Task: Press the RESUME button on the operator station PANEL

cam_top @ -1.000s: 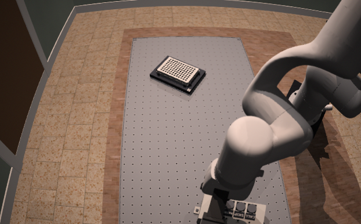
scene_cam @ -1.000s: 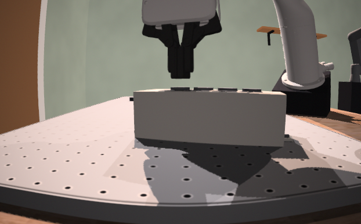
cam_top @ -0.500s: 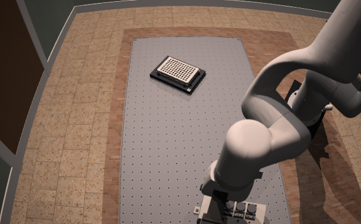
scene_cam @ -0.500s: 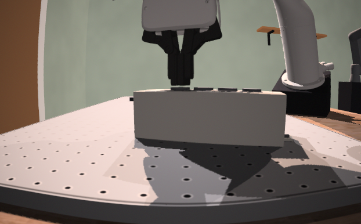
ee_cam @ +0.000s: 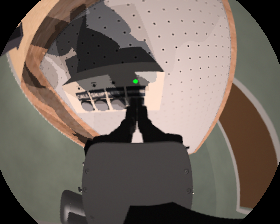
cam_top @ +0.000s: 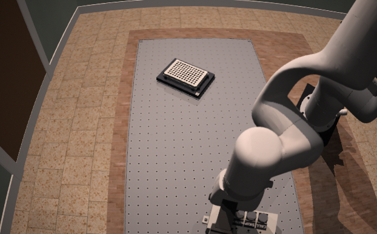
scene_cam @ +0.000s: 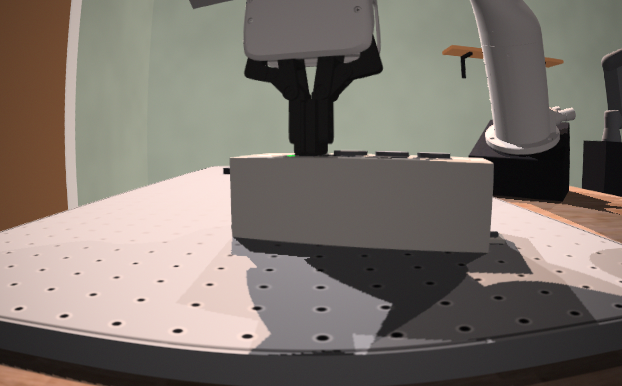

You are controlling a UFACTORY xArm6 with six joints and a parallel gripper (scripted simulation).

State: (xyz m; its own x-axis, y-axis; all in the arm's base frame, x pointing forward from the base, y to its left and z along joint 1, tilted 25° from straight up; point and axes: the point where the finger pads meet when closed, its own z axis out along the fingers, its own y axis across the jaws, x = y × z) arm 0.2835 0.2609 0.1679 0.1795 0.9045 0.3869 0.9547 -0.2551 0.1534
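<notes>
Exterior view, nearest: a grey perforated board [scene_cam: 93,260] is seen, with a pale box-shaped button panel [scene_cam: 363,205] standing on it, right of centre. A dark shadow is cast from the box toward the near edge.

On the panel's top, three dark buttons [scene_cam: 392,154] are seen free in a row; a fourth place, at the left end of the row, is covered by the claw [scene_cam: 310,148]. The claw is pointed straight down, its black fingers [scene_cam: 300,125] pressed together with nothing pinched between them, and the tips are set down on the panel top at that left-end button. A small green lamp [scene_cam: 290,155] is lit just beside the tips; the same green dot [ee_cam: 135,80] is caught in the wrist view just above the closed fingertips. No other lit lamp is made out.

In the top view the pressed button's name is hidden under the arm [cam_top: 259,157]; only the words CALL [cam_top: 263,225] and SKIP are read, by two of the free buttons.

Farther back, the arm's black base [scene_cam: 528,180] is found on the wooden table [scene_cam: 613,220], to the right.

Farthest, in the top view, the white well plate [cam_top: 185,73] is seated on its black nest [cam_top: 207,85], well apart from the panel, toward the board's far end.
</notes>
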